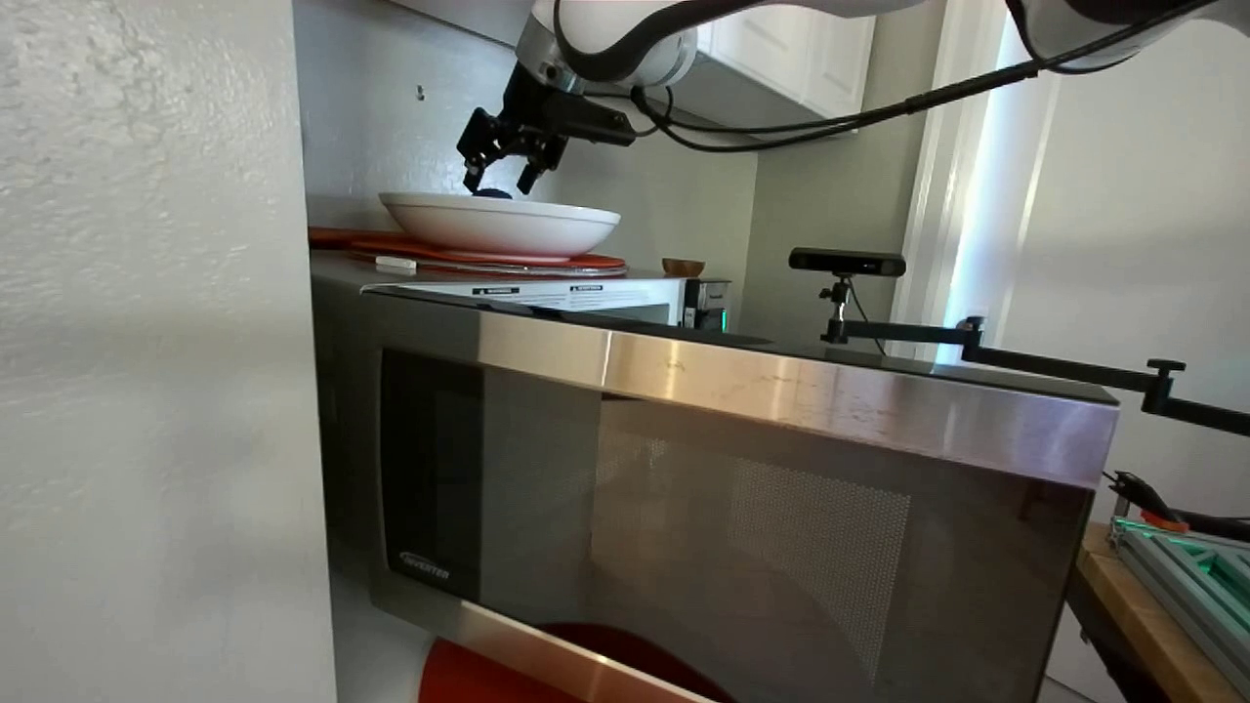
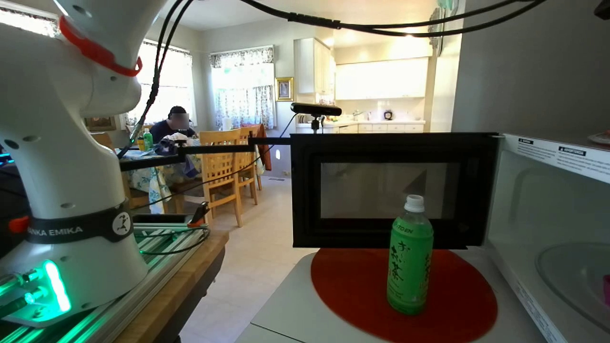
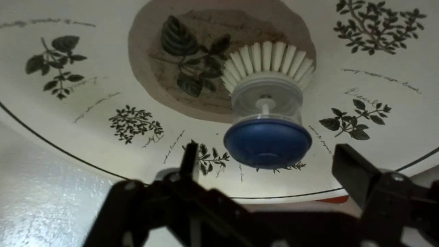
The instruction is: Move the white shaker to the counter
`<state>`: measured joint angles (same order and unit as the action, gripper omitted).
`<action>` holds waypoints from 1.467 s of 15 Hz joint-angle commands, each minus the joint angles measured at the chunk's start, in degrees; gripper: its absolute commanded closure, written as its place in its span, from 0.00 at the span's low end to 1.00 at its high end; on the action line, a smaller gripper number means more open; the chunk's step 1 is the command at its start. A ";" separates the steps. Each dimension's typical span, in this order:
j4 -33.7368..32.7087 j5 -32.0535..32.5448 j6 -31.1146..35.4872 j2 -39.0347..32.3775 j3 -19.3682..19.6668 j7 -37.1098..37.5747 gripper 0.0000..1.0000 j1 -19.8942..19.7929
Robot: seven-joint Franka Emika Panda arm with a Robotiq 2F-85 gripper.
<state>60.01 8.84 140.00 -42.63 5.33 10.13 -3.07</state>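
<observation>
No small plain white upright shaker shows in these frames; it is hidden or out of view. A wide white bowl (image 1: pixel 498 227) with leaf patterns stands high on an orange-red mat on the microwave, and fills much of the wrist view (image 3: pixel 240 187). A round brush (image 3: pixel 267 142) with a blue cap, transparent body and pale bristles is in the bowl. Only its dark top (image 1: pixel 492 193) shows over the rim in an exterior view. My gripper (image 1: pixel 499 186) is open and empty just above the brush. In the wrist view the fingers (image 3: pixel 265 151) stand apart on either side of the blue cap, not touching it.
The microwave (image 2: pixel 553 157) has its door (image 2: pixel 305 190) swung open. A green bottle (image 2: pixel 410 267) stands on a red round mat (image 2: pixel 343 286) on the counter (image 2: pixel 281 314). A low white piece (image 1: pixel 395 263) and a wooden bowl (image 1: pixel 683 267) are near the white bowl. A wall is close behind.
</observation>
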 commanded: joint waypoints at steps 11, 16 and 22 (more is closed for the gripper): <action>-6.81 -1.63 -3.41 -4.67 0.03 0.47 0.00 -0.37; -7.18 -1.49 -2.42 -5.13 0.15 0.69 0.51 -0.32; -4.46 -0.42 -2.41 -1.31 1.12 2.18 0.62 0.89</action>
<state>55.53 7.98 138.48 -45.69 5.63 10.34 -3.00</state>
